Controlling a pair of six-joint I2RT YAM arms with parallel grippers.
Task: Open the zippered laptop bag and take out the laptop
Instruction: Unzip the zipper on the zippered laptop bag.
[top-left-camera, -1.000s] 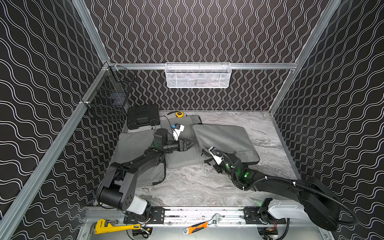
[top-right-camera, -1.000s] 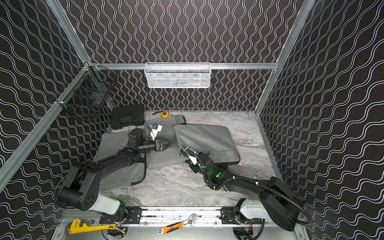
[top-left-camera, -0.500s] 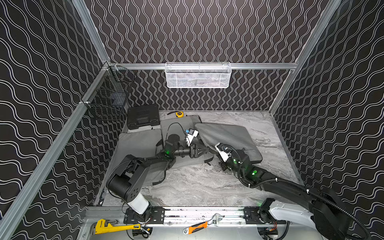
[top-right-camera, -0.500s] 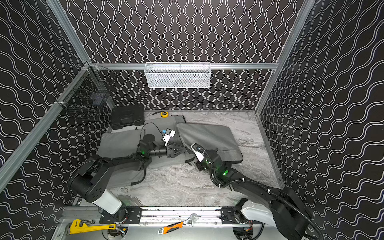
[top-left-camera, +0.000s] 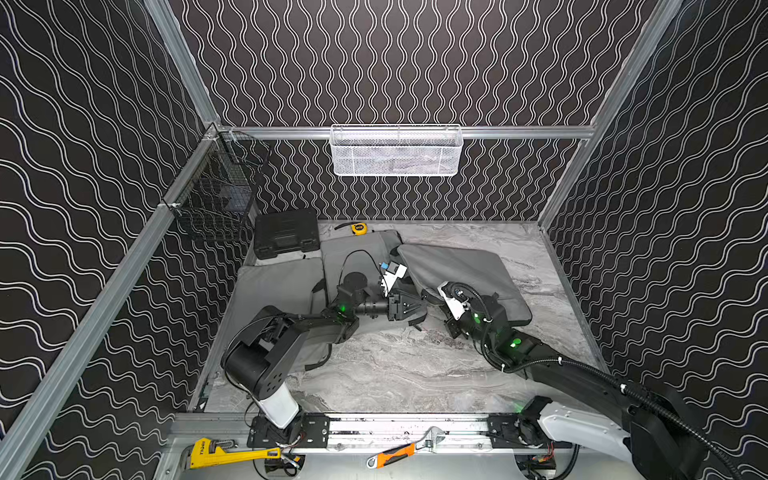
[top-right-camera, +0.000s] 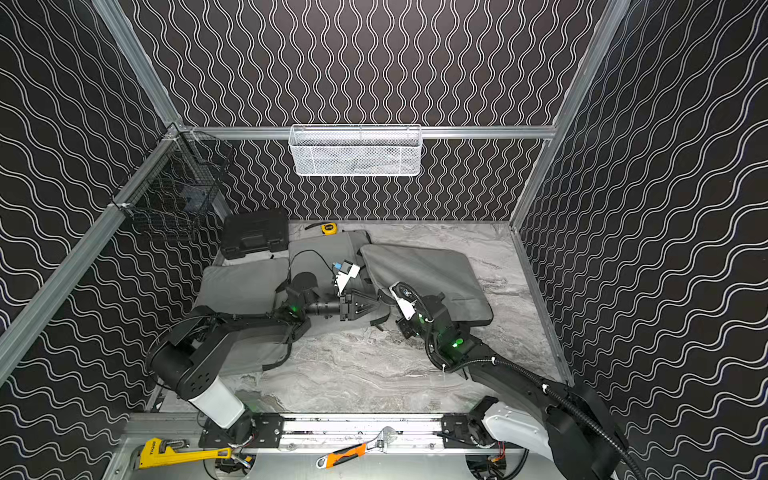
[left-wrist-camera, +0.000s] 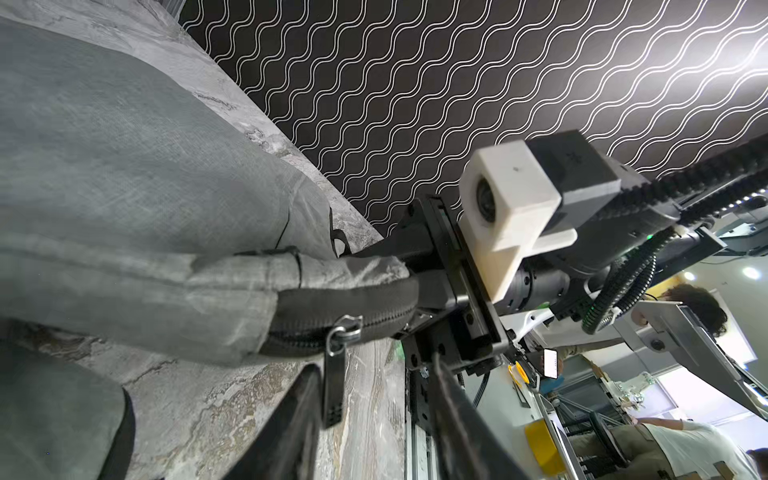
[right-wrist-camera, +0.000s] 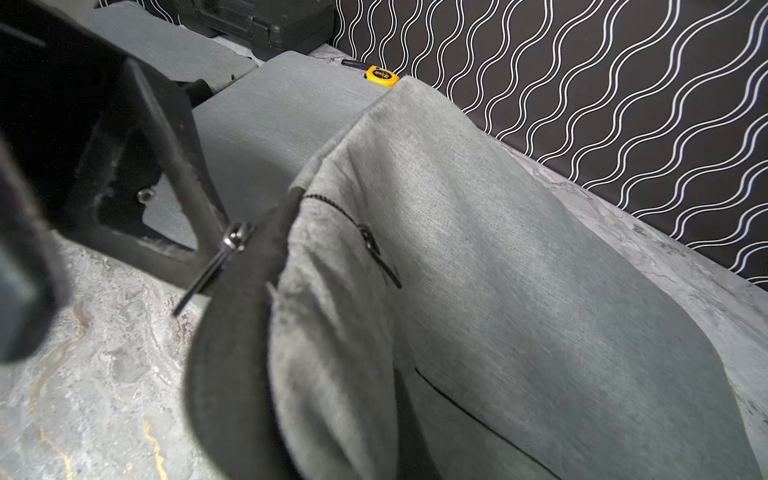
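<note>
Left claw (left-wrist-camera: 372, 368) has its two fingers (left-wrist-camera: 291, 424) spread a little apart. The zipper pull (left-wrist-camera: 333, 390) hangs in the gap, close to one finger but not pinched. Its arm lies low over the table (top-left-camera: 395, 374) and reaches sideways, straight at the right claw (left-wrist-camera: 409, 286).

That right claw is clamped tight on the near corner of the laptop bag (top-left-camera: 465, 274) and holds the corner up a little. Its arm is low too, and stretches in from the front rail. The two claws meet almost tip to tip.

The bag lies flat past the right claw. Its long side runs away from the left claw. Its black zipper edge (left-wrist-camera: 316, 307) faces the left claw, and the pull slants down toward the table.

Behind the left claw lies a second grey bag (top-left-camera: 357, 243), and a third grey bag (top-left-camera: 278, 286) lies under that arm. Farther back are a black case (top-left-camera: 286, 232) and a yellow tape measure (top-left-camera: 358, 227) by the wall.
</note>
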